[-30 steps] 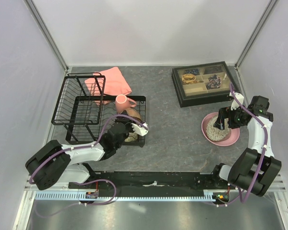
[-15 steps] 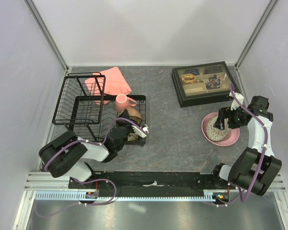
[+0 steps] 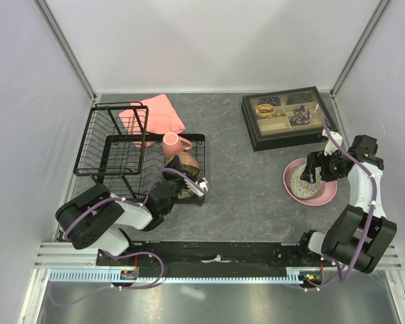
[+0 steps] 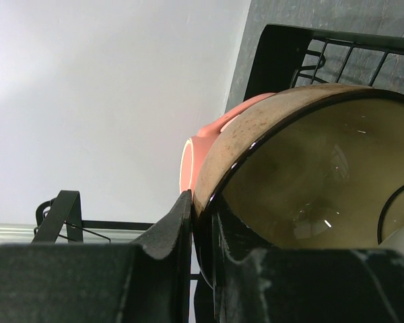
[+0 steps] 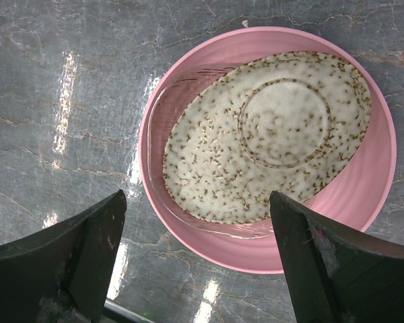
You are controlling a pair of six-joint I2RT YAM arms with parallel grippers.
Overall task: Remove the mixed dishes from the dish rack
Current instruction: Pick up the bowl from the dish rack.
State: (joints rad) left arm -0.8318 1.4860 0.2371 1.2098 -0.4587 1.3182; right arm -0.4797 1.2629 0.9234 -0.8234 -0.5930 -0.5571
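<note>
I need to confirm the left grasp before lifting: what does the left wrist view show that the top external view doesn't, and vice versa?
Only the left wrist: how the left gripper pinches the small brown bowl by its rim, one finger outside, one inside. Only the top external: the right gripper open above the grey speckled bowl in the pink plate, plus the trinket tray and pink cloth. Both: that bowl, the pink mug and the dish rack.

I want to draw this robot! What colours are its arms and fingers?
The left arm and right arm are white with black joints and looping purple cables. The left gripper and right gripper each have two black fingers.
</note>
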